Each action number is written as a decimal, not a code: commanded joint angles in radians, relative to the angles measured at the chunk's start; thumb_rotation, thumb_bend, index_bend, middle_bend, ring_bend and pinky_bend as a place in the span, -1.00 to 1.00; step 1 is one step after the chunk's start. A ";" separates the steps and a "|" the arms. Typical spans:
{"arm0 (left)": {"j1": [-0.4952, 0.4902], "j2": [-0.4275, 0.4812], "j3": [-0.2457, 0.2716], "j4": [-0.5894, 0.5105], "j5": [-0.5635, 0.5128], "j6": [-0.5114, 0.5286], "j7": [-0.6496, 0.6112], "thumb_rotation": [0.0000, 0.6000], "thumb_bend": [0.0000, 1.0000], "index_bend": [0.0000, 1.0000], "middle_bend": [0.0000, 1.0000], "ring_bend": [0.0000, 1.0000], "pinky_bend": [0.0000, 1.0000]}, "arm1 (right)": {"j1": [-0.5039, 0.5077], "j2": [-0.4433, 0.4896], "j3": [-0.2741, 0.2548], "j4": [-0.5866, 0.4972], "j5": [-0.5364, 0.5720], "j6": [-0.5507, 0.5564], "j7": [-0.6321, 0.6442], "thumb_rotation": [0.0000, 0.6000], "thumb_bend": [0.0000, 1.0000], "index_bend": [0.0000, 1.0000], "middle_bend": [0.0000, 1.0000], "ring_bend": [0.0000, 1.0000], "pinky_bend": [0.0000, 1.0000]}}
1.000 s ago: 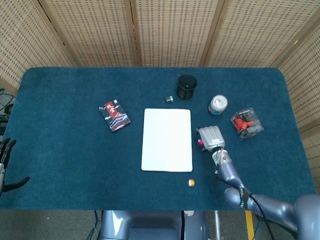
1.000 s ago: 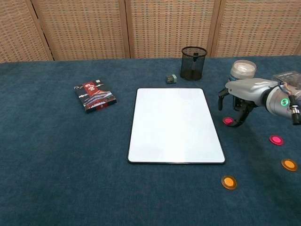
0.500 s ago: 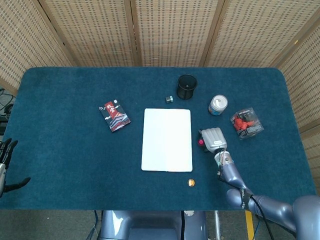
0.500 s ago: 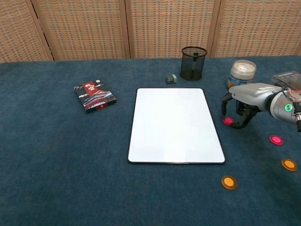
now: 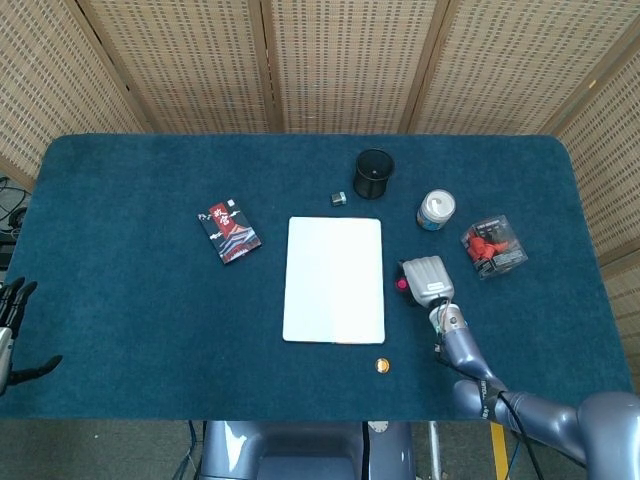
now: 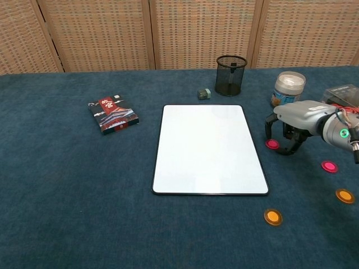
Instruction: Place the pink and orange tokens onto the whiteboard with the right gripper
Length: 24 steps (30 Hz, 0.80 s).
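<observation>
We take this for a staged test space rather than a lived-in room. A bench (image 5: 150, 300) covered in blue felt stands walled in by woven screens (image 5: 340, 65), and on it lie scattered props: a whiteboard (image 6: 208, 148), a mesh cup (image 6: 230, 75), a jar (image 6: 289, 88) and a card pack (image 6: 113, 115).

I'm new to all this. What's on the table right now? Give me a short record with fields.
Surface: blue table
Whiteboard: centre, nothing on it
Pink tokens: one just right of the whiteboard, another further right
Orange tokens: one near the whiteboard's front right corner, one further right
Right hand: over the nearer pink token, fingers curved down around it, holding nothing
Left hand: at the far left edge, open
Other items: black mesh cup, white-lidded jar, card box, small grey block, clear pack of red parts
</observation>
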 commanded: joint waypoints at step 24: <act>-0.005 0.000 0.003 -0.007 -0.001 -0.003 0.006 1.00 -1.00 -1.00 -1.00 -1.00 -1.00 | 0.008 0.025 0.036 -0.027 -0.021 -0.010 0.048 1.00 -0.26 0.06 0.92 1.00 1.00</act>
